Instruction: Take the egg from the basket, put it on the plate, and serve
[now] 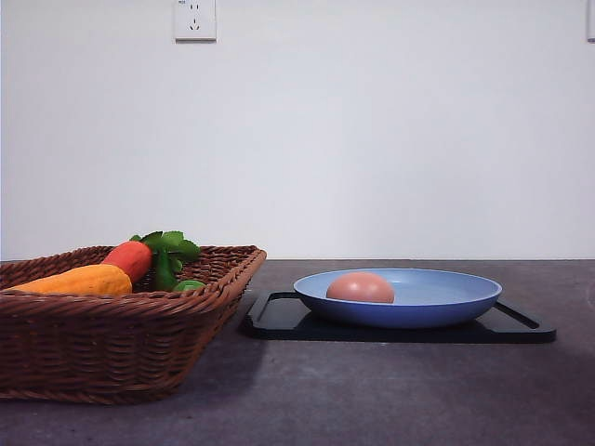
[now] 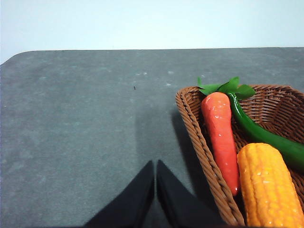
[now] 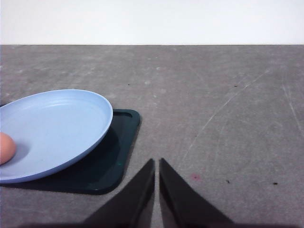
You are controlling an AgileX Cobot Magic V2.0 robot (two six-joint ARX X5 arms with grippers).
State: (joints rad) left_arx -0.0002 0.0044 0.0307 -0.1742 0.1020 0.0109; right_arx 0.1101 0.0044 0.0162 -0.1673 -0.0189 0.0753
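Observation:
The reddish-brown egg (image 1: 360, 287) lies inside the light-blue plate (image 1: 456, 297), left of its centre; a sliver of the egg (image 3: 5, 147) also appears in the right wrist view, resting in the plate (image 3: 61, 128). The brown wicker basket (image 1: 112, 344) stands at the left of the table. My left gripper (image 2: 155, 166) is shut with nothing in it, over bare table beside the basket (image 2: 199, 142). My right gripper (image 3: 156, 164) is shut and empty too, over the table just off the tray's corner, apart from the plate.
The plate rests on a flat black tray (image 1: 279, 316). In the basket lie an orange-red carrot toy (image 2: 221, 133), a yellow corn cob (image 2: 268, 185) and a green pepper (image 2: 266, 135). Grey tabletop (image 3: 228, 109) extends around both grippers. A white wall stands behind.

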